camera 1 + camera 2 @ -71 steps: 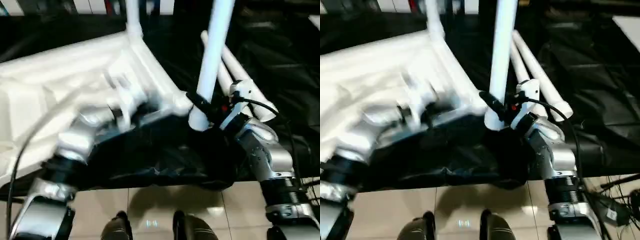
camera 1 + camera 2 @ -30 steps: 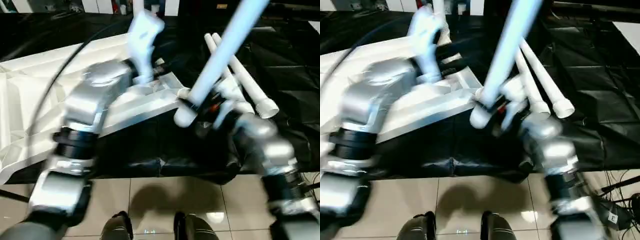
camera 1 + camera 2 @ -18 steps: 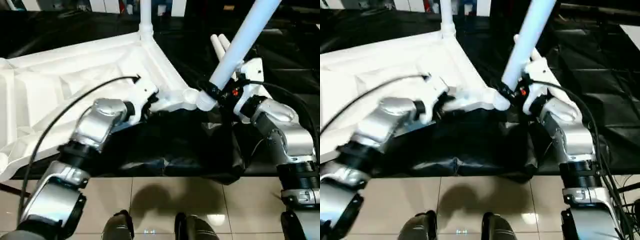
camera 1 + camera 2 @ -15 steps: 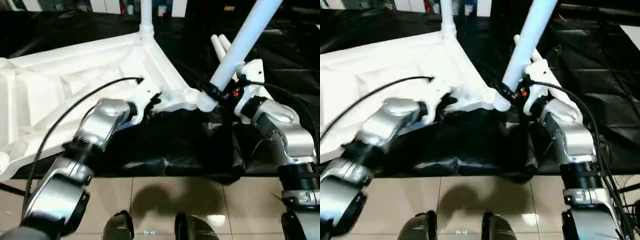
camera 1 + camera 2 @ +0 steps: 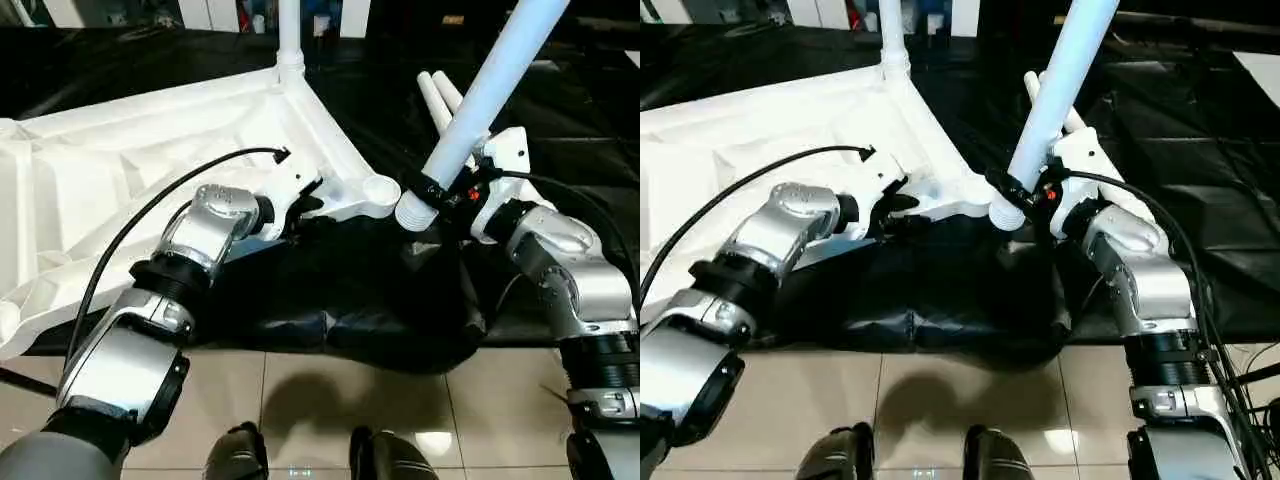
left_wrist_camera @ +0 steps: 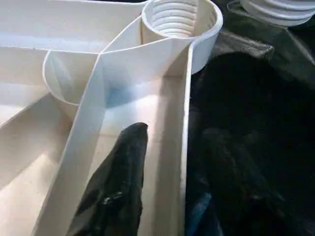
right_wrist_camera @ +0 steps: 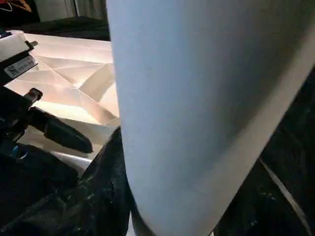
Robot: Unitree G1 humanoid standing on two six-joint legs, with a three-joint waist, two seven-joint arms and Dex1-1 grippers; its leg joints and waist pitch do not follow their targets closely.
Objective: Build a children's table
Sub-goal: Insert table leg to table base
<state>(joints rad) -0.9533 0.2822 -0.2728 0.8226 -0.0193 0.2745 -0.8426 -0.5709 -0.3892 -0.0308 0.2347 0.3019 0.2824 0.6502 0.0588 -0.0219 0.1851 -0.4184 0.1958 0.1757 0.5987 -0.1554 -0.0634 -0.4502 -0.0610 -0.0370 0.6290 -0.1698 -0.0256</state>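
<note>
Tabletop (image 5: 150, 190) lies upside down on black sheeting in the left eye view, ribbed underside up, with one leg (image 5: 290, 30) already standing in the far corner. The near corner socket (image 5: 381, 190) is empty and faces up. The right end effector (image 5: 440, 195) pinches a long white leg (image 5: 480, 100) near its flared lower end, which hangs just beside that socket, a little off to its right, with the tube leaning away up and to the right. The left end effector (image 5: 305, 205) sits on the tabletop's near edge, close to the same corner. Two spare legs (image 5: 440, 95) lie on the sheeting behind.

In the right eye view the layout is the same: the flared end (image 5: 1007, 213) sits almost against the socket rim but not over its mouth.

From the left wrist, one black finger (image 6: 118, 191) lies inside the rib channel, its partner outside the edge wall (image 6: 186, 147), so the jaws straddle the wall partway spread; whether they truly clamp it I cannot tell. The threaded socket (image 6: 177, 19) is just ahead.

From the right wrist, the leg (image 7: 197, 98) fills the space between the pads, firmly nipped.

To do this step well, I judge the leg should first be stood upright and centred over the threads, then lowered and turned, while the left arm steadies the tabletop. Entering tilted risks cross-threading or shoving the top aside.
</note>
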